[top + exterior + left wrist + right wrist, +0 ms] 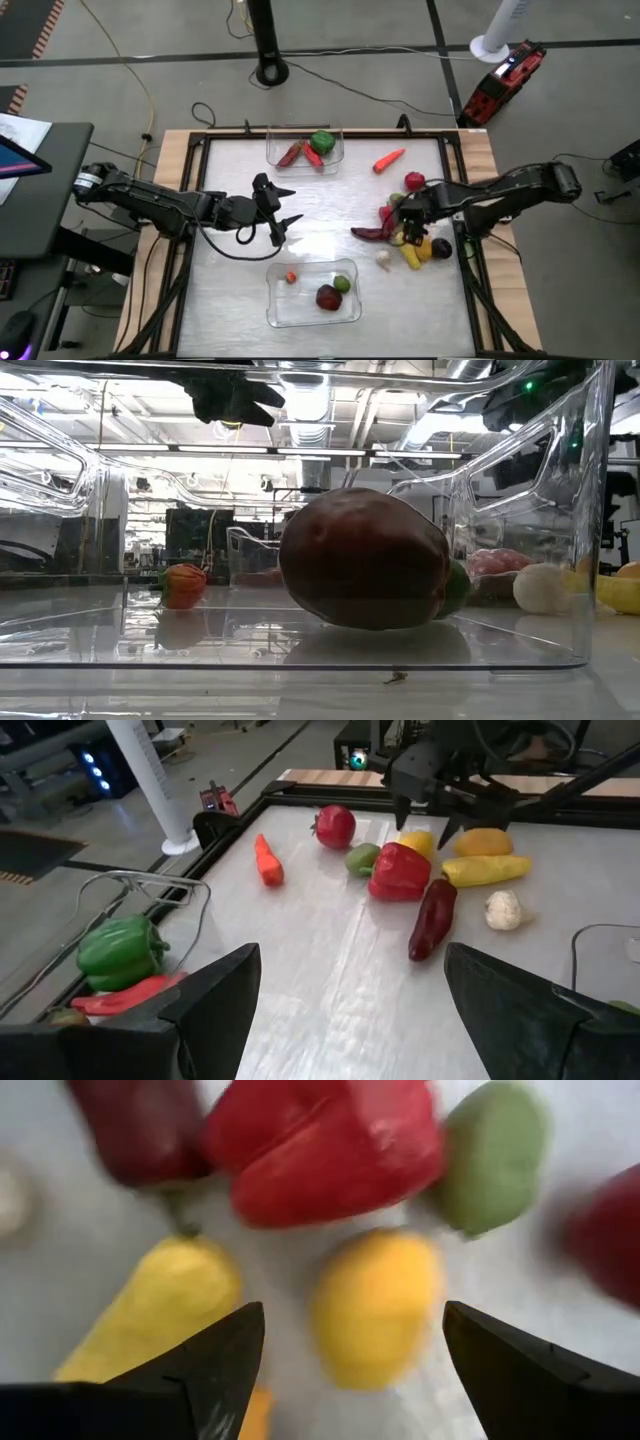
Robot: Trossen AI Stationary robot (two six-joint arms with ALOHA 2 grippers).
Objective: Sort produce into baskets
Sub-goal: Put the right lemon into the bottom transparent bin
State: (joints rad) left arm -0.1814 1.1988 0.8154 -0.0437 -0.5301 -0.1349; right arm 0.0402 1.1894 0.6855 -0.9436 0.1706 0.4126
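- Yellow fruit (375, 1305) sits under my right gripper (410, 222), jaws spread (nothing held).
- Left gripper (283, 208) hovers mid-table, open too.

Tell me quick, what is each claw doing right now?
Left end effector: open, empty, mid-table.
Right end effector: open, empty, above the yellow fruit.

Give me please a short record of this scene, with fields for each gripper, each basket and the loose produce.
left gripper: open, empty, at the table's middle
right gripper: open, above a small yellow piece in the pile
far basket: green pepper and red chili pieces
near basket: dark red fruit, small green piece, small orange piece
loose produce: carrot, red apple, whitish piece and others, right side of the table
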